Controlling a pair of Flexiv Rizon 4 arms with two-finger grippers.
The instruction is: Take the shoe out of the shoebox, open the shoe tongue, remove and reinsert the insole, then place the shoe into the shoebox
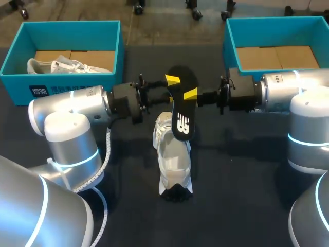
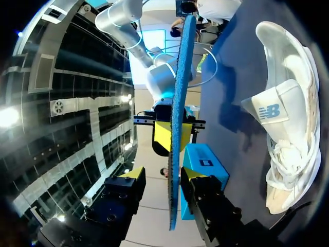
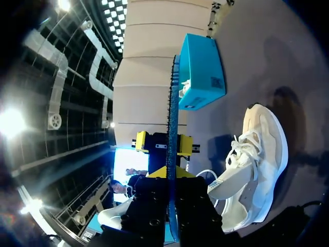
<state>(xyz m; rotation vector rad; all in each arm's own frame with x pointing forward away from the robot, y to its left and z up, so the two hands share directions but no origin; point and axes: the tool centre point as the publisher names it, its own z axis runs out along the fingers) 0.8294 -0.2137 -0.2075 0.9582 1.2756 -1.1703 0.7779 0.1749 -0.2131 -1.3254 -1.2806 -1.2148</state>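
Two arms lie level over the table (image 1: 247,206) and meet head-on at centre: your left arm (image 1: 77,105) comes in from 9 o'clock and your right arm (image 1: 288,90) from 3 o'clock, with both wrists horizontal. Your right gripper (image 1: 191,94) is clenched on the insole (image 1: 182,110), one finger pressed to each face. In its own wrist view the insole runs edge-on between the drawn-in fingers. Your left gripper (image 2: 160,177) is released around the same insole: one yellow tip rests against it, and the other fingertip (image 2: 132,177) stands apart. The insole is held off the table. Its long axis runs 12 to 6 o'clock, leaning a little toward 1, with the black face up and the logo end at 6. The shoe (image 1: 172,159) sits on the table just toward 6 o'clock, partly under the insole's lower end. Its opening faces up and its long axis also runs 12 to 6, with the lace end toward 12 and the dark-soled end at 6. The left shoebox (image 1: 67,23) at 10 o'clock holds a second white shoe (image 1: 56,66). The right shoebox (image 1: 277,20) at 2 o'clock shows its cardboard floor.
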